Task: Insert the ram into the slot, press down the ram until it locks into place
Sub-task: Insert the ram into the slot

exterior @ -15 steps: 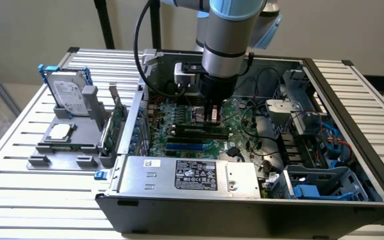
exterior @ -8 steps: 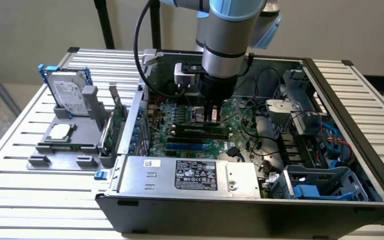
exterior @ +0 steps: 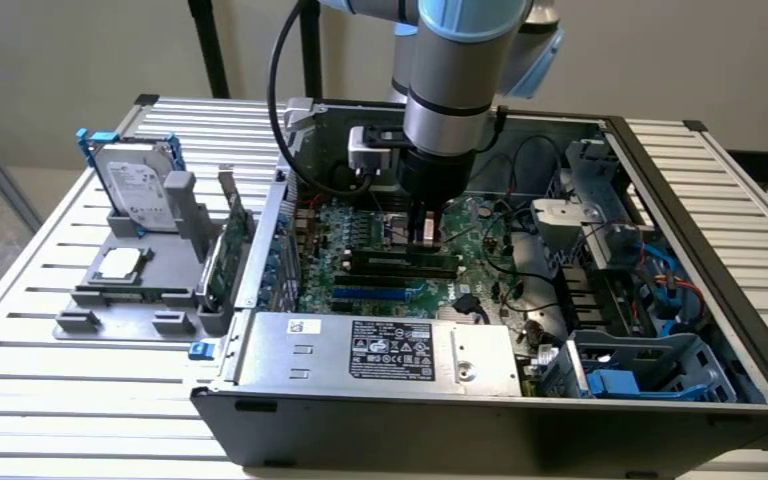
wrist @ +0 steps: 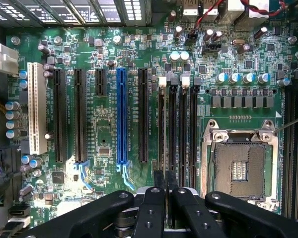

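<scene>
Pressing seems the step in hand: the gripper (exterior: 424, 238), fingers (wrist: 158, 184) drawn together, bears on the ram (exterior: 404, 263) standing in the slot (wrist: 162, 99). Locking likely calls for straight, even downward force.

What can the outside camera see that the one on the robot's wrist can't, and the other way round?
Exterior view: the arm, the whole computer case, its silver power supply and a hard drive standing beside the case. Wrist view: the empty processor socket up close. Both: the gripper above the black memory slots, and the blue socket.
</scene>
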